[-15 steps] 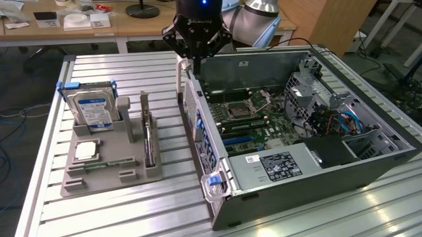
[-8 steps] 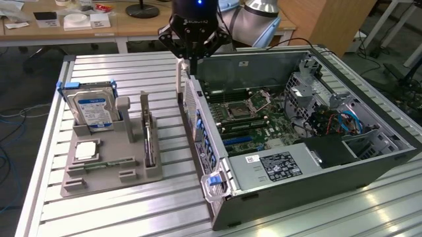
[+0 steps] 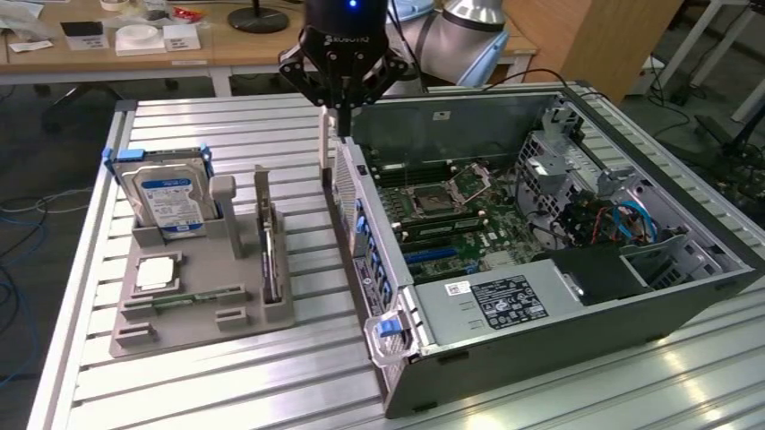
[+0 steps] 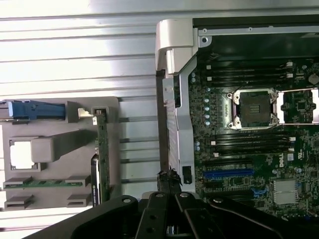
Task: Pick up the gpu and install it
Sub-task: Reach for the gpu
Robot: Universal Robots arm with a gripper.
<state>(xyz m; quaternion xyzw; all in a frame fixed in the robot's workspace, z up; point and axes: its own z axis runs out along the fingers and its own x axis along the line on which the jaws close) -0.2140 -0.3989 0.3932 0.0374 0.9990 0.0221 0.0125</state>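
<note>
The gpu (image 3: 271,262) is a thin dark card standing on edge in a slot of the grey holder (image 3: 192,327) on the exterior view's left. The wrist view looks down on the gpu (image 4: 102,149) as a narrow green strip. My gripper (image 3: 343,121) hangs shut, holding nothing, above the upper corner of the open computer case's slotted wall (image 3: 349,193). It is well off to the side of the card. In the wrist view the gripper (image 4: 168,177) has its tips over that same wall.
The open case (image 3: 669,300) lies on its side with the motherboard (image 3: 472,224) and a blue slot (image 4: 228,174) exposed. The holder also carries a hard drive (image 3: 167,199), a memory stick (image 3: 179,297) and a processor (image 3: 156,271). The slatted metal table (image 3: 239,385) surrounds both.
</note>
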